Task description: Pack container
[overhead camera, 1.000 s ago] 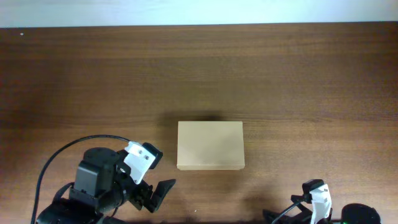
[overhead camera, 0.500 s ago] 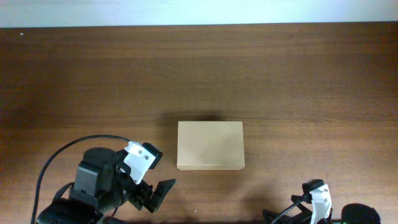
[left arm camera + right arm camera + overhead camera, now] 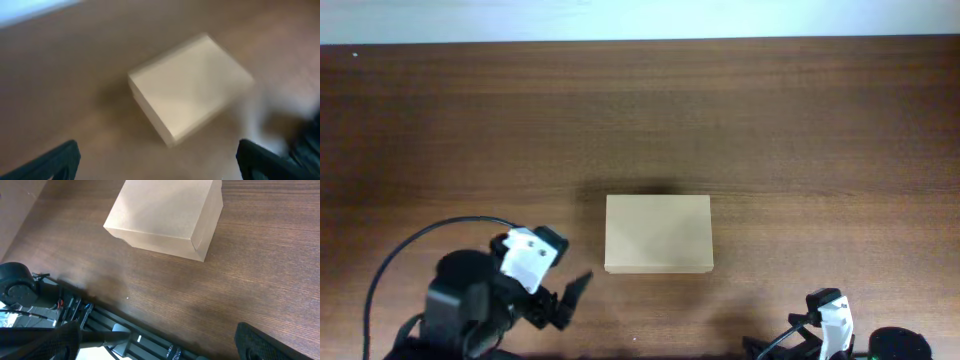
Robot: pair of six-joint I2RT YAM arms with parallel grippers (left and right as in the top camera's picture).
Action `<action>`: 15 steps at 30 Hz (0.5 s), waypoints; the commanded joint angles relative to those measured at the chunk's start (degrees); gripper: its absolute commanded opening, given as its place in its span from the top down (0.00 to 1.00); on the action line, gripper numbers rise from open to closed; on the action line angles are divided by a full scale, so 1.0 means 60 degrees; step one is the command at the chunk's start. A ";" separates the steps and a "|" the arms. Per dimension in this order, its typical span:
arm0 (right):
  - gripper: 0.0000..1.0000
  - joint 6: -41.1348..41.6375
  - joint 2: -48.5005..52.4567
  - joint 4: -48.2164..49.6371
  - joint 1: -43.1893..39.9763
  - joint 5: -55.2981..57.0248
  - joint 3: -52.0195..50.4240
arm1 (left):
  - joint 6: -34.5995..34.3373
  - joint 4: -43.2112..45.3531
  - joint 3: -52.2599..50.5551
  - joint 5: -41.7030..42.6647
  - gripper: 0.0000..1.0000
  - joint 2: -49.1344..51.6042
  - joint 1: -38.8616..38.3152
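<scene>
The container [image 3: 658, 234] is a plain brown cardboard box with its lid shut, standing in the middle of the wooden table. It also shows in the left wrist view [image 3: 192, 85], blurred, and in the right wrist view [image 3: 167, 217]. My left gripper [image 3: 568, 300] is open and empty at the front left, a short way left of and in front of the box. In its own view the fingers [image 3: 157, 162] spread wide with nothing between them. My right gripper [image 3: 157, 342] is open and empty at the table's front edge, right of the box.
The brown wooden table [image 3: 770, 130] ends at a pale wall strip at the back. The right arm's base [image 3: 825, 335] sits at the front edge. A black frame [image 3: 115, 330] lies below the table's front edge.
My left arm has moved slightly to the left and turned; its wrist view is blurred from motion. The box and the right arm have not moved.
</scene>
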 commanded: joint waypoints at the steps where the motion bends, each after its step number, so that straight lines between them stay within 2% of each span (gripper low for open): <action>1: 0.01 0.0040 -0.0069 0.0026 0.0069 0.0120 0.0098 | 0.0080 0.0841 -0.1024 -0.0401 0.01 -0.0750 0.0557; 8: 0.01 0.0040 -0.0069 0.0026 0.0069 0.0117 0.0098 | -0.0430 0.2951 -0.4054 -0.0379 0.01 -0.2750 0.1399; 15: 0.01 0.0044 -0.0069 0.0026 0.0069 0.0117 0.0098 | -0.1341 0.4018 -0.6138 -0.0382 0.01 -0.4215 0.1876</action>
